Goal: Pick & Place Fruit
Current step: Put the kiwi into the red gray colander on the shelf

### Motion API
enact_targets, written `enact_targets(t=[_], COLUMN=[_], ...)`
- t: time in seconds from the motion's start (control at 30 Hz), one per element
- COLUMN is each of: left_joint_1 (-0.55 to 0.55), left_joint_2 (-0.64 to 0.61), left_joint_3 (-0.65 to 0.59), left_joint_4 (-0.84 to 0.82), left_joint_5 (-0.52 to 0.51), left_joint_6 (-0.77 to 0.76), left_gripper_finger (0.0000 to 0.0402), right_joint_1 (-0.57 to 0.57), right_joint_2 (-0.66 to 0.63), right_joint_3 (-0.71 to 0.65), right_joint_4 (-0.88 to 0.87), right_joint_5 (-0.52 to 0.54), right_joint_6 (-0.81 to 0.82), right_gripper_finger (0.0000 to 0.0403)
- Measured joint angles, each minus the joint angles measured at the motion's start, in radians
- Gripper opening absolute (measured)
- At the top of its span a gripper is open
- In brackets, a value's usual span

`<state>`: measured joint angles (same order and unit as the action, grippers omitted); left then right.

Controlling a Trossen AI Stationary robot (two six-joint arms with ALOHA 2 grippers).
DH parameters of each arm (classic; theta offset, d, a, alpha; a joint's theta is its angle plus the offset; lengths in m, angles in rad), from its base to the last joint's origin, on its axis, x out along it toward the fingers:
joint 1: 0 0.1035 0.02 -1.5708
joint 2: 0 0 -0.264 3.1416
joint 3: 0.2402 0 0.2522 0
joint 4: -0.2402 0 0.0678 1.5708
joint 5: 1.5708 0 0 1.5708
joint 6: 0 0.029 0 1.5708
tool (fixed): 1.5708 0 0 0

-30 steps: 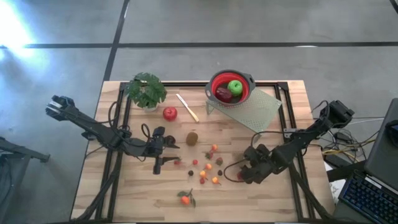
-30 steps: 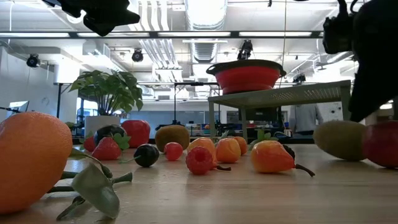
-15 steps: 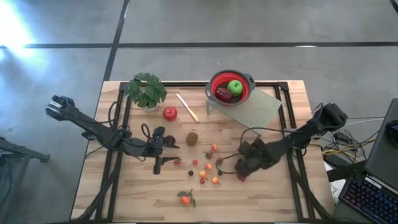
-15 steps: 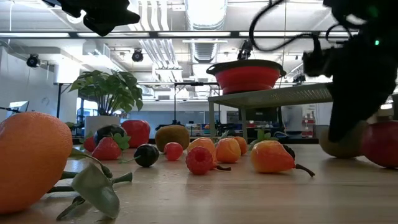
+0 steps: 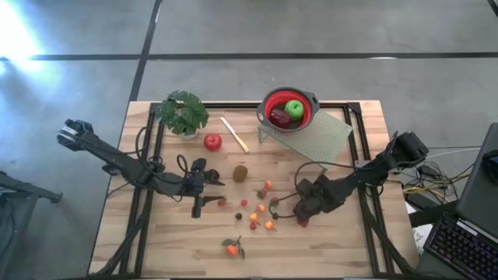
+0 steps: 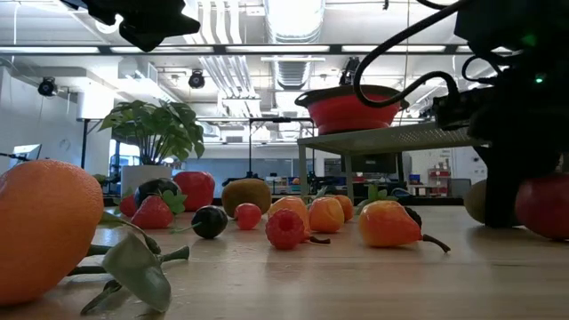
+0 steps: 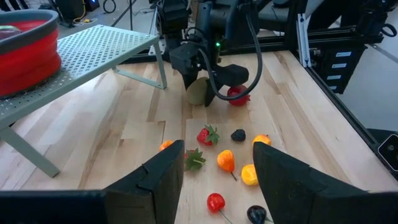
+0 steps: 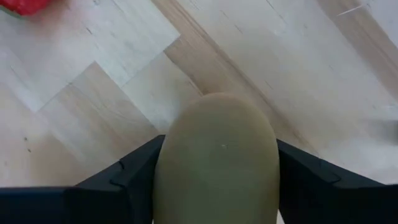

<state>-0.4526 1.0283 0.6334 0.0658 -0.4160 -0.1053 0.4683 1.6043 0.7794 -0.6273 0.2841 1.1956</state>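
We see the right end effector (image 5: 305, 208) down on the desk (image 5: 342, 241), its fingers (image 8: 124, 180) closed around a kiwi (image 8: 216, 158). A second ago it hung higher above the desk; now it has come down. In the low view the kiwi (image 6: 480, 201) is half hidden behind the dark arm, where before it lay in plain sight. A pomegranate (image 7: 237, 93) lies just beside the gripped kiwi.

The left end effector (image 5: 201, 204) hangs where it was, left of the berries (image 5: 261, 208), fingers (image 7: 163, 177) apart and holding nothing.

Nothing else has shifted: a second kiwi (image 5: 240, 173) lies mid-desk, a red apple (image 5: 212, 141) sits near the plant (image 5: 183, 113), the tangerine (image 5: 232, 249) rests at the front edge. A green apple (image 5: 294, 108) is in the red bowl (image 5: 310, 117).
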Motion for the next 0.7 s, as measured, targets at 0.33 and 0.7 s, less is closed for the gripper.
enact_targets(t=[0.33,0.7], left_joint_1=[0.000,0.000], left_joint_2=[0.000,0.000], left_joint_3=[0.000,0.000], left_joint_4=[0.000,0.000], left_joint_5=[0.000,0.000], left_joint_6=[0.000,0.000], left_gripper_finger=[0.0197,0.0197], right_joint_1=[0.000,0.000], right_joint_2=[-0.012,-0.013], right_joint_3=[-0.001,0.026], right_joint_4=[-0.002,-0.005], right_joint_5=[-0.004,0.003], right_joint_6=[-0.022,-0.066], right_gripper_finger=[0.0228,0.0220])
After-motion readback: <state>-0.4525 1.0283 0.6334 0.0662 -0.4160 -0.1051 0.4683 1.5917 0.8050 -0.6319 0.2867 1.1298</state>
